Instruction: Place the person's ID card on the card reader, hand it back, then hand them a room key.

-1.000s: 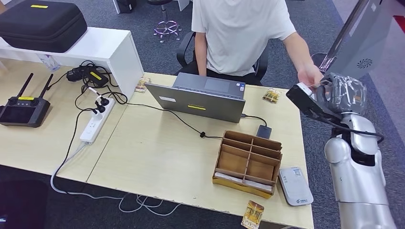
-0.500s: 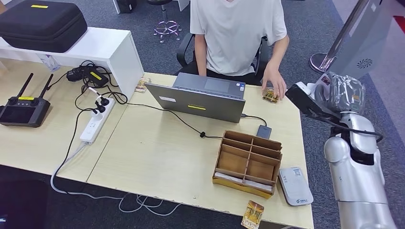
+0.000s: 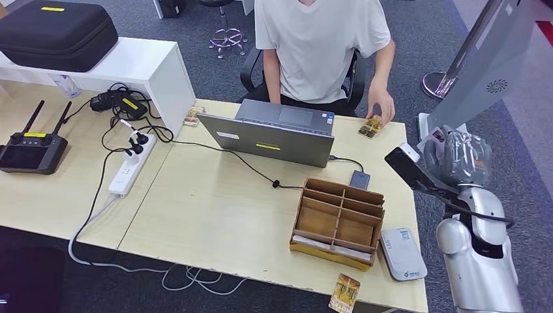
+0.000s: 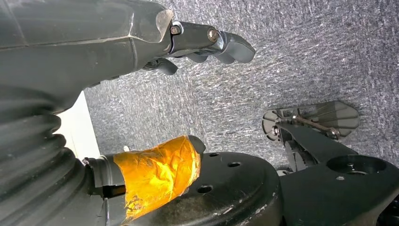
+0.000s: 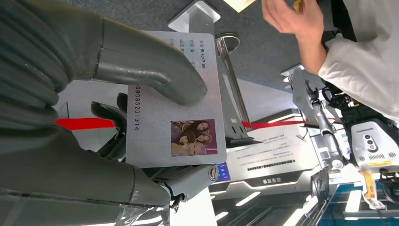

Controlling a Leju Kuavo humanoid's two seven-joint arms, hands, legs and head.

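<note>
My right hand (image 3: 460, 158) is off the desk's right edge, level with the laptop's end. In the right wrist view it pinches the ID card (image 5: 188, 136), a pale grey card with a small photo and printed numbers, under its thumb (image 5: 155, 77), with darker fingers behind the card. The white card reader (image 3: 403, 254) lies flat at the desk's near right corner, well below that hand. The person's hand (image 3: 381, 108) rests by a small patterned card (image 3: 370, 127) at the far right of the desk. My left hand (image 4: 117, 42) hangs over the carpet, thumb and fingers apart, holding nothing.
A cardboard divider box (image 3: 339, 218) stands left of the reader, a small dark box on a cable to the laptop behind it. An open laptop (image 3: 277, 134) faces the seated person (image 3: 323, 45). Another patterned card (image 3: 345, 293) lies at the front edge. A monitor stand (image 3: 486, 62) rises at the right.
My right hand has dropped and pulled back from the person, bringing the ID card with it. The person's hand left mine and went to the patterned card on the desk.
</note>
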